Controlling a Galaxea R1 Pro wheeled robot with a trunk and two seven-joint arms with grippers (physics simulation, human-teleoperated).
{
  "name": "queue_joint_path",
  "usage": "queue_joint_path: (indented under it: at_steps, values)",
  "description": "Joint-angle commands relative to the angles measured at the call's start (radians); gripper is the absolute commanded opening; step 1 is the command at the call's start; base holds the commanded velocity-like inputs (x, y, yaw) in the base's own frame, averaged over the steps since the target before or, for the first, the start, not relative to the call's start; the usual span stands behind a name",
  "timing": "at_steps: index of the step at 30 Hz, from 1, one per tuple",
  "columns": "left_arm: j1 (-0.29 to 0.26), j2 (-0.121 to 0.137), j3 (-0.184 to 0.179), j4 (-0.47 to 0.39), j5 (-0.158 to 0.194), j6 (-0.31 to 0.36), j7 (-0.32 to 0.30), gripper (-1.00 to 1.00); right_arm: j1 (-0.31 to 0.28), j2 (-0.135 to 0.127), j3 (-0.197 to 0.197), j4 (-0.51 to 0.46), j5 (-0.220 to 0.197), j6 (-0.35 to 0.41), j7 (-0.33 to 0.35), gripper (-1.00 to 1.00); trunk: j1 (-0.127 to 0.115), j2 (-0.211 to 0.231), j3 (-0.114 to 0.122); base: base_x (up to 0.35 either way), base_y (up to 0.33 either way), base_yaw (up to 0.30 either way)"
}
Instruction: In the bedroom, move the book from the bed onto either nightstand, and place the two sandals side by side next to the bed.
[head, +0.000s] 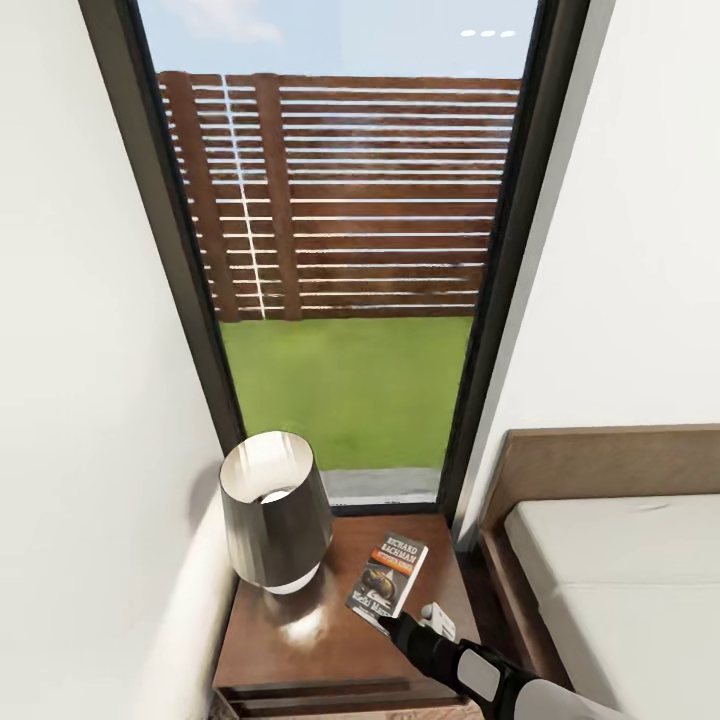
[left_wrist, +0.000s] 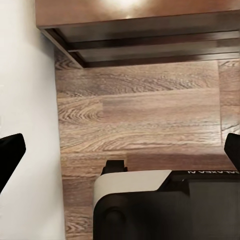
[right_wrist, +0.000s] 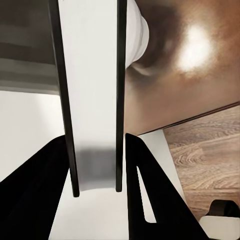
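The book (head: 388, 580), dark-covered with orange and white lettering, lies over the right half of the nightstand (head: 300, 640). My right gripper (head: 395, 622) is shut on its near corner. In the right wrist view the book's white page edge (right_wrist: 92, 100) runs between the two black fingers (right_wrist: 150, 185), which press on both covers. I cannot tell whether the book rests on the wood. My left gripper (left_wrist: 120, 150) is open, low over the plank floor (left_wrist: 140, 115) in front of the nightstand's drawers (left_wrist: 140, 30). The bed (head: 620, 570) stands at the right. The sandals are out of view.
A grey lamp (head: 275, 510) with a white base takes up the nightstand's left half, close to the book. The tall dark-framed window (head: 340, 250) is behind, with white walls on both sides. The bed's brown frame (head: 500, 580) borders the nightstand on the right.
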Motion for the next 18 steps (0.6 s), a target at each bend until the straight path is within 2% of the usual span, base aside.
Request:
queue_joint_path:
  at_steps: [1,18]
  values:
    - [-0.001,0.0,-0.009,0.001,0.007,-0.003,0.005,1.0,-0.001,0.001,-0.009,-0.002,0.004,0.007,0.003,-1.0,0.0,-0.002,-0.002,0.0,0.0,0.016]
    - [-0.001,0.0,-0.007,0.001,0.005,-0.005,0.006,1.0,-0.002,-0.006,-0.011,-0.002,0.004,0.007,0.004,-1.0,0.0,-0.002,-0.002,0.0,0.0,0.004]
